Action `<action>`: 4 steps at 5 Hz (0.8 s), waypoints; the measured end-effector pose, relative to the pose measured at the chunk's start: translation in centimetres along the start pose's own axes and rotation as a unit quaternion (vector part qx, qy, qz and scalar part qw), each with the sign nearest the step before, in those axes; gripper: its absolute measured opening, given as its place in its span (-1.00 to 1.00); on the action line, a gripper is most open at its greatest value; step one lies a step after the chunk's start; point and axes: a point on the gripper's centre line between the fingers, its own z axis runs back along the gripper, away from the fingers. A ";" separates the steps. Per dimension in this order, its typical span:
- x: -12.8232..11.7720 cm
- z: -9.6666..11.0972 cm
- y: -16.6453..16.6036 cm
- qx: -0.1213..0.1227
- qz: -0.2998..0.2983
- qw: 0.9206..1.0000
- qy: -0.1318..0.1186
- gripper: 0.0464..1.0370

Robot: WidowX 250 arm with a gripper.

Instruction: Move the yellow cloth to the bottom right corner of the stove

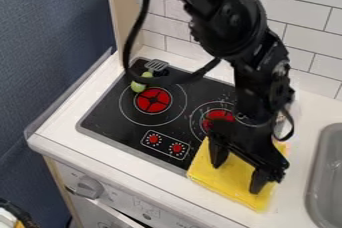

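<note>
A black robot arm hangs from the far side of a toy kitchen, its tool directly above a yellow cloth at the near right corner of the black stove. The cloth lies partly over that corner and partly on the white tabletop. The tool's two fingers stand apart, one over the cloth's left part, the other nearer and to the right, their spread roughly in line with the cloth's near edge; whether they touch the fabric cannot be told. The arm hides the far part, so the cloth's long axis is uncertain. With the cloth straight below, the next move, if a grip is wanted, looks to be a short drop and a pinch, then a small shift toward the left and far side to bring more fabric onto the corner. The count: one cloth, one tool, two red burners, two red dials, one slotted spatula at the far left, one gray sink at right.
</note>
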 end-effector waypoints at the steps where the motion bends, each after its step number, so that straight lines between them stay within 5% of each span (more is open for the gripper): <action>1: 0.3 1.7 1.0 0.013 0.014 1.000 -0.016 0.92; 3: 0.7 7.4 1.1 0.025 0.015 0.997 -0.073 0.92; 4: 0.6 7.4 1.0 0.025 0.014 0.997 -0.073 0.92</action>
